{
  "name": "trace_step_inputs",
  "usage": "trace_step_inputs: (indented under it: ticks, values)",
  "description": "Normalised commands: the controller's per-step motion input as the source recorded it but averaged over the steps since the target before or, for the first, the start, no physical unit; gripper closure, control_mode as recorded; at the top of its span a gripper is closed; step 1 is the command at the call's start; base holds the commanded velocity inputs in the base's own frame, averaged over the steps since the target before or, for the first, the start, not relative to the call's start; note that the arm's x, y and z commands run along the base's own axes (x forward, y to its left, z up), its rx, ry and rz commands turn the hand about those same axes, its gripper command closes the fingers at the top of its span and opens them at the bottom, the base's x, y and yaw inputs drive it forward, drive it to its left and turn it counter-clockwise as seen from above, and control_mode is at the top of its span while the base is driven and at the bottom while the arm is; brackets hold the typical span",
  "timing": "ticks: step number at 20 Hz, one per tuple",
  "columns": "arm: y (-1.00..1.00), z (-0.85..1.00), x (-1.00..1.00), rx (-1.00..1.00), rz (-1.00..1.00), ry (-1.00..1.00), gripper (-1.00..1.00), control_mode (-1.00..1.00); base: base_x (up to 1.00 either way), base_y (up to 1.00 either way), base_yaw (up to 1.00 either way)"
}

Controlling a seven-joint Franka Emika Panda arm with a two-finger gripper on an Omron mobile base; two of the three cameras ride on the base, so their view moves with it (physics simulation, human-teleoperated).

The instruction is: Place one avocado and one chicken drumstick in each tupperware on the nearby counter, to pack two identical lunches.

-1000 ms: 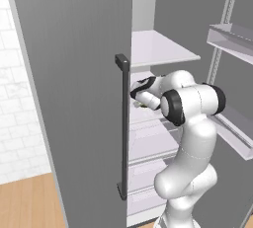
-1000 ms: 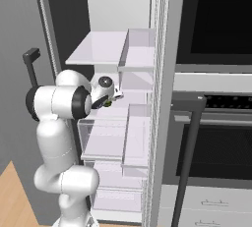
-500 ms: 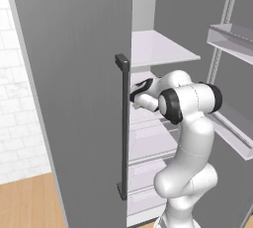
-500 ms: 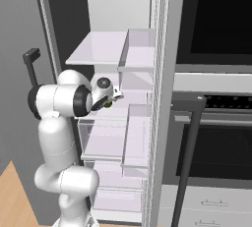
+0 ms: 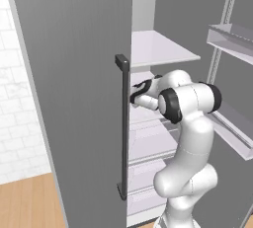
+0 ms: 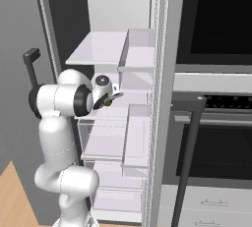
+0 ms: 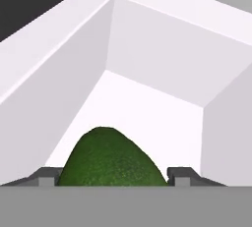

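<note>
While the white arm is reaching into the open fridge in the left base view, the gripper [image 5: 134, 93] is sitting just past the door handle [image 5: 122, 128], under the upper shelf [image 5: 158, 49] at 12 o'clock. From the right base view, a green speck of the avocado [image 6: 107, 101] is showing at the fingertips, with door bins crowding at 3 o'clock. Through the hand view, both fingers [image 7: 45, 176] are pinching the avocado's widest part; it is probably light, firm and pebbly-skinned, so a mid-body hold suits it. White fridge walls are closing in on every side, so backing straight out looks safest.
</note>
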Motion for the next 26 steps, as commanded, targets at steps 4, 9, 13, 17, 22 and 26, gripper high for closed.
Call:
trace_step_inputs:
  ticks: [4,9,13,17,22,26]
  values:
    - [0.00,-0.19,-0.38,0.00,0.00,-0.04,1.00,-1.00,0.00,0.00,0.00]
    - [-0.01,-0.01,-0.70,0.00,-0.13,-0.10,1.00,-1.00,0.00,0.00,0.00]
    - [-0.11,0.04,-0.63,0.00,-0.21,-0.10,1.00,-1.00,0.00,0.00,0.00]
    - [-0.06,0.59,-0.37,0.01,-0.11,-0.02,1.00,-1.00,0.00,0.00,0.00]
    - [0.00,0.92,-0.52,0.06,-0.05,0.00,1.00,-1.00,0.00,0.00,0.00]
    - [0.00,0.99,-0.61,0.08,-0.06,0.00,1.00,-1.00,0.00,0.00,0.00]
